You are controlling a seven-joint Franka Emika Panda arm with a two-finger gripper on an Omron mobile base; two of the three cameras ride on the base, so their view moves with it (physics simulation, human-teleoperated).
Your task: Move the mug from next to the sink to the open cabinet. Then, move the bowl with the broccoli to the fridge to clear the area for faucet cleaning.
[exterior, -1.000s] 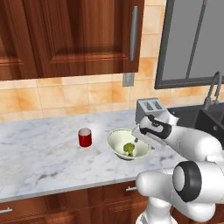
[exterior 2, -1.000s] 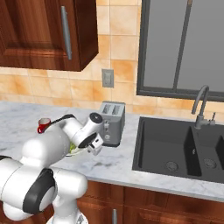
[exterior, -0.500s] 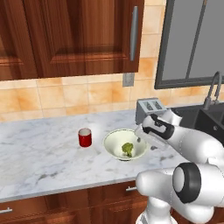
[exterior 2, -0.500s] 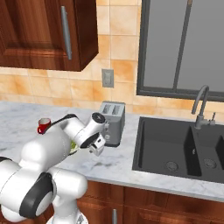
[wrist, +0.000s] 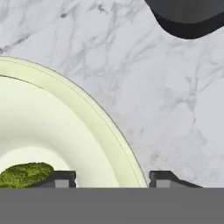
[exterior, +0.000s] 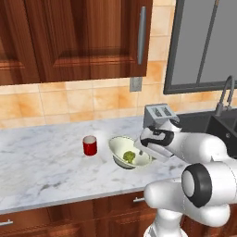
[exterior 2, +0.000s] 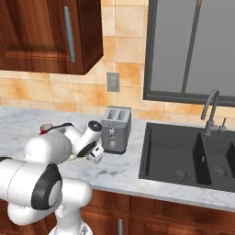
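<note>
Bowl [exterior: 131, 153] with broccoli [exterior: 128, 157] inside, resting mid-counter [exterior: 41, 171], toward its front edge. Gripper [wrist: 112, 178] low over the bowl's rim, fingers straddling it, apparently for a rim pinch; whether closed on it, cannot tell. Mug [exterior: 90, 145] upright just left, unmoved; toaster [exterior: 158, 116] behind.

Counter [exterior: 41, 162]: white-grey veined marble look, smooth, slight sheen. Cabinet [exterior: 88, 37]: reddish-brown wood, glossy grain; bar handle [exterior: 142, 34] was brushed metal. Toaster [exterior 2: 116, 129]: grey metal, satin. Sink [exterior 2: 183, 153]: matt dark grey. Bowl [wrist: 52, 127]: cream, smooth, glazed-looking. Mug [exterior: 90, 145]: red, plain, smooth. Broccoli [wrist: 24, 174]: rough, bumpy.
</note>
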